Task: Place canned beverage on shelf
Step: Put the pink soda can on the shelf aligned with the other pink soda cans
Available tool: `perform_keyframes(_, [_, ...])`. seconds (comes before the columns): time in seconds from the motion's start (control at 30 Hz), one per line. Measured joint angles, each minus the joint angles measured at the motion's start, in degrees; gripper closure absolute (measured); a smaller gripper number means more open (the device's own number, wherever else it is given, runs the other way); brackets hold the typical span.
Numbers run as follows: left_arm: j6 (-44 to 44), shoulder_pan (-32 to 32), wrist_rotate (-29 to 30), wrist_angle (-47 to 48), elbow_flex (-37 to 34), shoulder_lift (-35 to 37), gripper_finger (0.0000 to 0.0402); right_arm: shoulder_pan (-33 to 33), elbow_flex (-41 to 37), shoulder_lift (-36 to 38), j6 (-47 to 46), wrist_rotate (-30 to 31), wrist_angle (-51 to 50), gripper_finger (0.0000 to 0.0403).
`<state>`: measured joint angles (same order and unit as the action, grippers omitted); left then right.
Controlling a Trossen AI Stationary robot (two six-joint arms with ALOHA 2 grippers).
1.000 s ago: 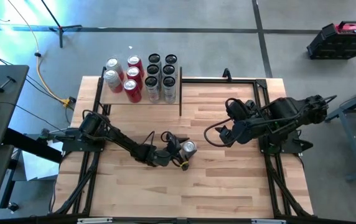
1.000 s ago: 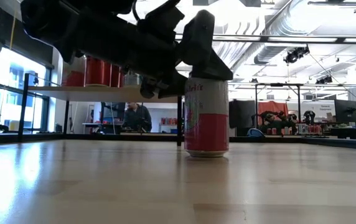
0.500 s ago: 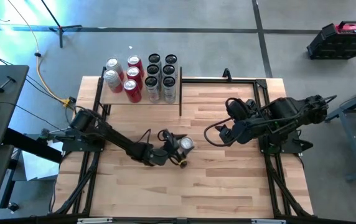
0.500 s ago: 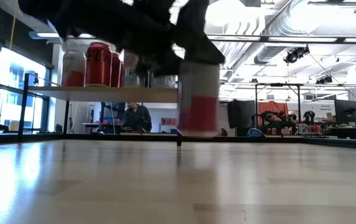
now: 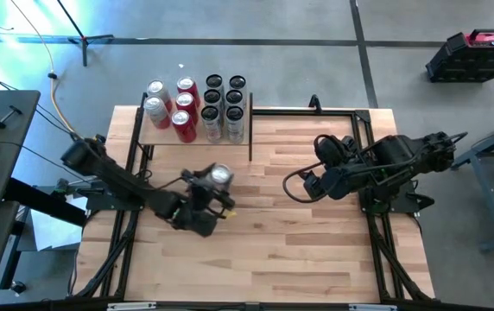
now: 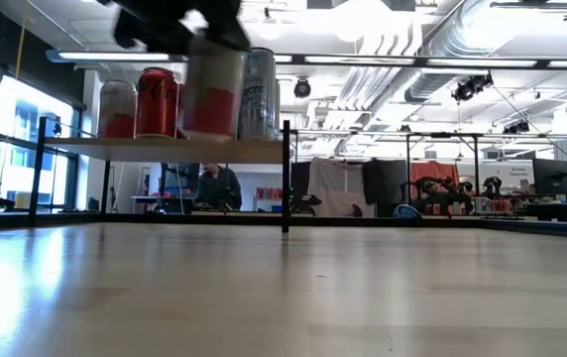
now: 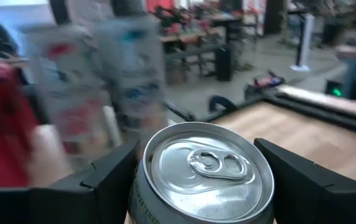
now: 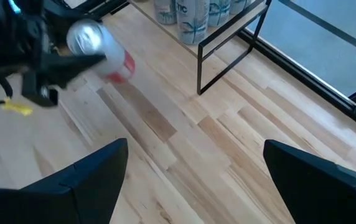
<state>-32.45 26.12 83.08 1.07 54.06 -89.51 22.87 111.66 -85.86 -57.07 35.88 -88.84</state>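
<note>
**Can lifted off the butcher-block, held near the shelf**

From my station I saw the left gripper (image 5: 215, 192) clamped on a red-and-white can (image 5: 220, 175), fingers pressed on either side of its silver top in the left wrist view. The can (image 6: 213, 91) hung clear of the table, level with the shelf's load in the low view, in front of the shelf and not yet on it.

The shelf (image 5: 156, 136), a light plank on thin black posts, stood at the far left of the tabletop (image 5: 316, 250). It carried red cans (image 5: 185, 108) on one side and tall dark-topped cans (image 5: 224, 105) on the other, packed close together.

The right gripper (image 5: 309, 187) waited over the right half of the table with its fingers wide apart and nothing between them.

The tabletop was pale butcher-block wood with a black frame along its edges. Beyond it I made out a grey concrete floor, a yellow cable (image 5: 57, 95), ceiling ducts and strip lights, bright windows, and a seated person (image 6: 217, 187) far behind the shelf.
</note>
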Motion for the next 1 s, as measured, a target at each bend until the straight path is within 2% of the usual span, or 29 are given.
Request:
perform_keyframes(0.17, [-12.2,1.2,5.3,16.4,0.0,5.0,0.0126,0.0,0.0,0.0,-0.1,0.5,0.3,0.0043])
perform_keyframes(0.3, [-21.4,1.2,6.0,30.4,0.1,8.1,0.0126,0.0,0.0,0.0,-0.1,0.7,0.5,0.0043])
perform_keyframes(0.83, [-68.8,0.5,-3.2,86.7,0.1,19.0,0.0126,0.0,0.0,0.0,-1.4,1.5,0.7,0.0043])
perform_keyframes(0.9, [-71.5,0.4,-3.8,89.4,-0.1,19.9,0.0126,0.0,0.0,0.0,-1.4,2.0,0.7,0.0043])
perform_keyframes(1.0, [-69.3,0.0,-5.2,88.9,-1.1,22.8,0.0126,0.0,0.0,0.0,-2.2,3.0,0.6,0.0043])
